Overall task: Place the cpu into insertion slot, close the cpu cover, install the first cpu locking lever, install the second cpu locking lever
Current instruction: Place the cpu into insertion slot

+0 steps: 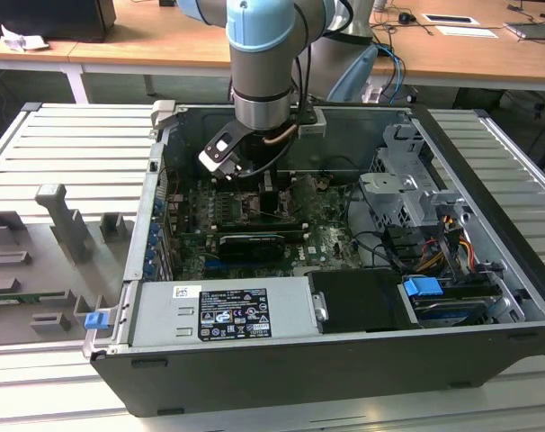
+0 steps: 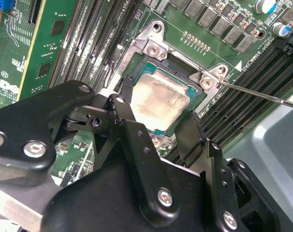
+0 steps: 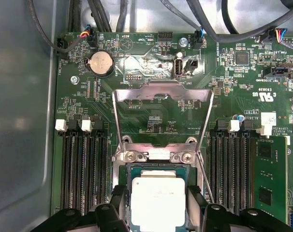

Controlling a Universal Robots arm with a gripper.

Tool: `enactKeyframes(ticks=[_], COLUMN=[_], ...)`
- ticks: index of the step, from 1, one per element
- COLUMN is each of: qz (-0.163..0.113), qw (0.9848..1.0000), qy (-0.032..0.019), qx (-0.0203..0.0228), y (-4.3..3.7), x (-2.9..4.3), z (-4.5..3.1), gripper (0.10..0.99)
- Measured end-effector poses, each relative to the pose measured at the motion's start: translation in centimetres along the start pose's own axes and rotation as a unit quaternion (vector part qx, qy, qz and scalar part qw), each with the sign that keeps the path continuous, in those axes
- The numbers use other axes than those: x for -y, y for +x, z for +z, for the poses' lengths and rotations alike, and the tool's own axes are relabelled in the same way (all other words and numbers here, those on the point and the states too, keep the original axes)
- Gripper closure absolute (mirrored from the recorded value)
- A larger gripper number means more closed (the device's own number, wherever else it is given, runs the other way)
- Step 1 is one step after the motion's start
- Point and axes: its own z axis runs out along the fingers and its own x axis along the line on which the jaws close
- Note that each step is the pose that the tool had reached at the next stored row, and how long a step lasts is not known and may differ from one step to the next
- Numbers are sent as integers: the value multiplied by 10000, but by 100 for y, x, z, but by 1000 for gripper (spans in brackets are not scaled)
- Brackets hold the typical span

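cpu (image 3: 157,205) is sitting flat in the insertion slot (image 2: 183,72), pale silvery-beige face up, slightly smudged, square. Tool (image 2: 158,108) is open around it, black fingers (image 2: 187,133) clear of two opposite edges. cpu cover (image 3: 163,92), a thin silvery frame, is flipped open past the socket. Thin wire lever (image 2: 262,95) sticks out loose. Green board (image 3: 151,121) and long black memory slots (image 3: 81,169) flank it.

Wooden desks (image 1: 165,36) (behind), slatted grey worktable (image 1: 75,144)
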Motion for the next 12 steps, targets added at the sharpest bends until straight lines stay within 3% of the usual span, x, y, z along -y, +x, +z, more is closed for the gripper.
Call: enactKeyframes(ticks=[12], qz=[0], qw=[10000], qy=[7], qx=[1], y=[3], x=[-15], z=[-189], gripper=[471])
